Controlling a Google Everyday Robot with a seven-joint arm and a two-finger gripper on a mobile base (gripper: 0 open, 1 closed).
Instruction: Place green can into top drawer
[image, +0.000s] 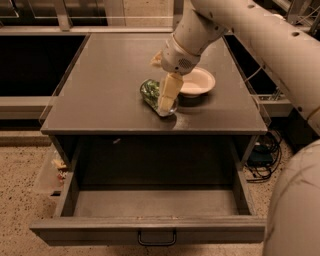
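The green can (152, 94) lies on its side on the grey tabletop (105, 90), near the front edge, left of the cream bowl (199, 81). My gripper (166, 99) hangs from the white arm coming in from the upper right and is right over the can's right end, with one cream finger (168, 92) in front of it. The top drawer (150, 210) is pulled wide open below the tabletop, its inside bare, its dark handle (156, 239) at the centre of the front panel.
The white arm (260, 35) spans the upper right, and part of the robot's body (295, 210) fills the lower right corner. Cables (262, 150) lie on the floor to the right. A clear bin (52, 170) with small items sits left of the drawer.
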